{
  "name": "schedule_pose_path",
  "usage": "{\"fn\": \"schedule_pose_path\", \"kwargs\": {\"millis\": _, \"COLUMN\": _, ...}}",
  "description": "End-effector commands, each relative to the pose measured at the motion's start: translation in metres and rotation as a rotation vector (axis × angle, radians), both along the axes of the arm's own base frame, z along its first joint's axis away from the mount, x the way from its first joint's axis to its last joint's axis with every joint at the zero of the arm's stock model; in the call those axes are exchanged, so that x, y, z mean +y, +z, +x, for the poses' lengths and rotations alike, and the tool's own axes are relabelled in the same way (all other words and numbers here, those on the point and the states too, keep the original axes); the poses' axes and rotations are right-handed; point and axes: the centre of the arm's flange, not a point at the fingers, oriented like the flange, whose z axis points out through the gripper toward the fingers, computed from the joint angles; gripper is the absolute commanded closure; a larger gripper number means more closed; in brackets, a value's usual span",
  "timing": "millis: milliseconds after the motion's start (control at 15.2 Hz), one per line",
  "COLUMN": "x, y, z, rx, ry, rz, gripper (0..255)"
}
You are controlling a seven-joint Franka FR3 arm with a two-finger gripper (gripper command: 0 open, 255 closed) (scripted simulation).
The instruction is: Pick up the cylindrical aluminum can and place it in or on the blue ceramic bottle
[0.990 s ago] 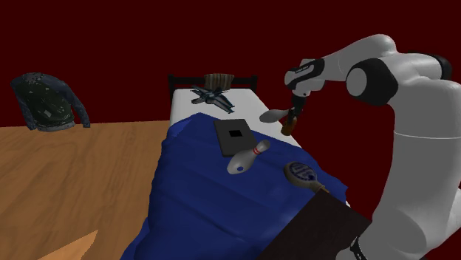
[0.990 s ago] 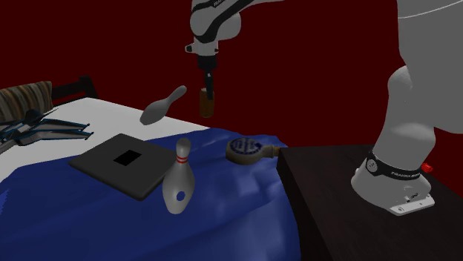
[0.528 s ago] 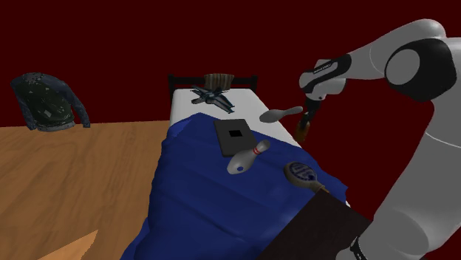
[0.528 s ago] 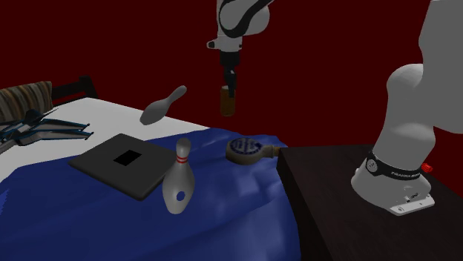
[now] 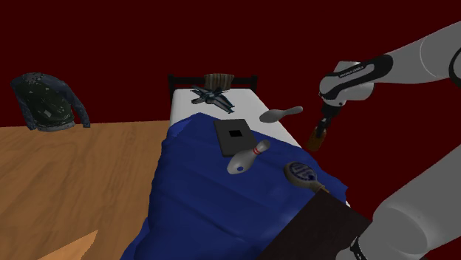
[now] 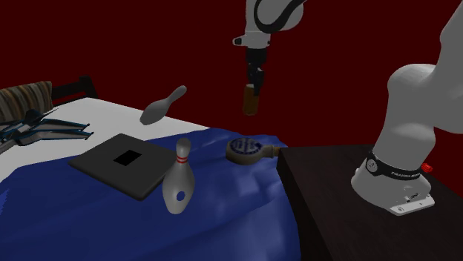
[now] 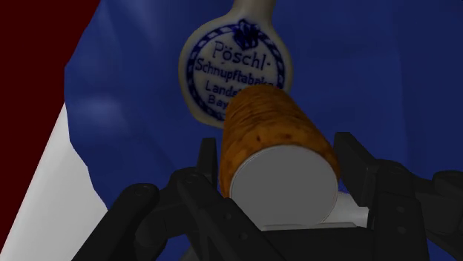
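A brown, rust-coloured can (image 5: 316, 138) (image 6: 251, 100) with a grey end hangs in the air, clasped by my black gripper (image 5: 320, 130) (image 6: 254, 83). In the wrist view the can (image 7: 274, 141) sits between the two fingers, and the gripper (image 7: 278, 159) is shut on it. Below and beyond the can lies a flat round bottle (image 7: 222, 52) with blue lettering and a blue rim, resting on the blue blanket. The bottle (image 5: 301, 173) (image 6: 245, 148) lies near the stand's corner. The can hovers well above it.
On the bed (image 5: 185, 199) lie a grey bowling pin (image 5: 244, 159) (image 6: 179, 182), a dark flat slab (image 5: 235, 137) (image 6: 130, 163), a grey pin-shaped piece (image 5: 281, 114) (image 6: 162, 106) and a toy aircraft (image 5: 210, 96). The dark stand (image 6: 349, 200) borders the bed. A jacket (image 5: 48, 102) is upright at the far edge of the wooden floor.
The arm has carried the held can toward both exterior views' right, away from the grey pin-shaped piece and closer to above the bottle. The grip has stayed shut.
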Motion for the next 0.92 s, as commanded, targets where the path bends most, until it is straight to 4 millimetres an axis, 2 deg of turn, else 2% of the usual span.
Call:
{"fn": "schedule_pose_path", "kwargs": {"millis": 0, "x": 0.005, "y": -0.008, "z": -0.005, "rx": 0.0, "ry": 0.001, "rz": -0.001, "gripper": 255}}
{"fn": "schedule_pose_path", "kwargs": {"millis": 858, "x": 0.005, "y": -0.077, "z": -0.005, "rx": 0.0, "ry": 0.001, "rz": -0.001, "gripper": 255}}
